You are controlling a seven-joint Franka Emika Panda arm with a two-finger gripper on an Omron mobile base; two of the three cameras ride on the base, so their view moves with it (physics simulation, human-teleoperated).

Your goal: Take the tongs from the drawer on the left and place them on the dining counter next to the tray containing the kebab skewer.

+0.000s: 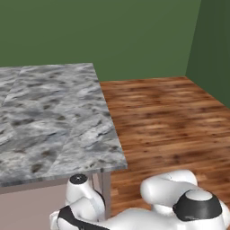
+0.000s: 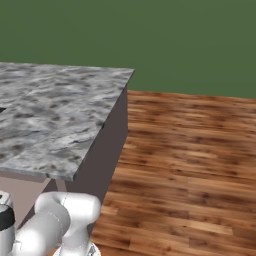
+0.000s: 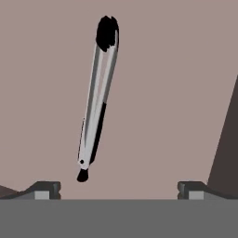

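The tongs (image 3: pixel 98 95) lie in front of you in the hand view, flat on a plain mauve-grey surface (image 3: pixel 162 93). Whether that surface is the drawer floor you cannot tell from this angle. They run from a broad black end at about 12 o'clock down to a small black tip at about 7 o'clock, leaning a little so the upper end sits to the right of the lower one. The two silvery arms lie close together along their length, with a black strip along the lower right edge.

Your pincer (image 3: pixel 119 189) stands wide apart. Its two dark fingertips (image 3: pixel 44 189) rise at 7 and 5 o'clock of the hand view, and nothing sits between them. The lower black tip of the tongs is near the left fingertip, just above and to the right of it, not touching. A darker wedge (image 3: pixel 228 153) cuts in at 4 o'clock on the right edge.

In the left base view the worktop (image 1: pixel 49 117), grey-and-white veined marble, fills the 9 o'clock side, with its near corner over the arm's white links at 6 o'clock. The wooden floor (image 1: pixel 166 126) spreads toward 3 o'clock, up to the green wall (image 1: pixel 112 36). In the right base view you see the same marble top at 9 o'clock with its taupe side panel (image 2: pixel 107 150) falling to the floor.
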